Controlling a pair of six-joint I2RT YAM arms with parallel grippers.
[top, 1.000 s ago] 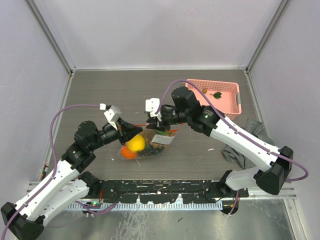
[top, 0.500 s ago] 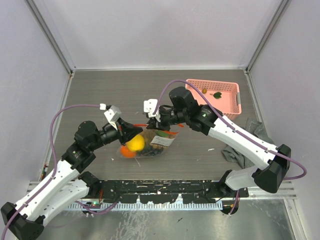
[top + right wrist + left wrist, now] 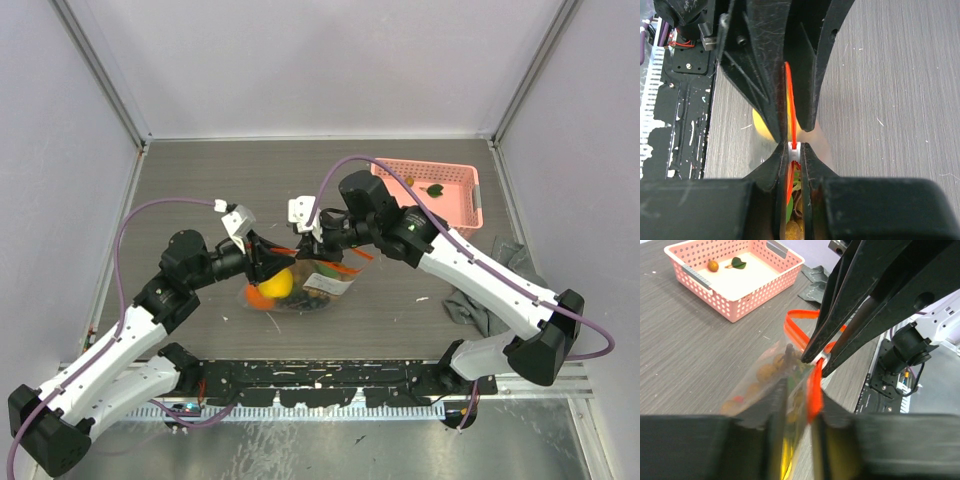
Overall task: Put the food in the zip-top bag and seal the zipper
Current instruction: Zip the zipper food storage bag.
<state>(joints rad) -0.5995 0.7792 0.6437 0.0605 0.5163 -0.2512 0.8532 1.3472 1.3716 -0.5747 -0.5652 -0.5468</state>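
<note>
Over the grey bench [image 3: 200,180], right jaws pinch the clear plastic bag's [image 3: 325,287] red-orange zipper strip [image 3: 788,95]; left jaws stand parted astride it.

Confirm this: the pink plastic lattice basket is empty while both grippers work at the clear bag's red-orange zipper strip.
Wrong on the basket: the pink plastic lattice basket holds a small orange fruit and a green leaf, as the left wrist view shows. The rest stands.

Bright even light, soft shadows; wrist-view foregrounds blurred, overhead view sharp.
</note>
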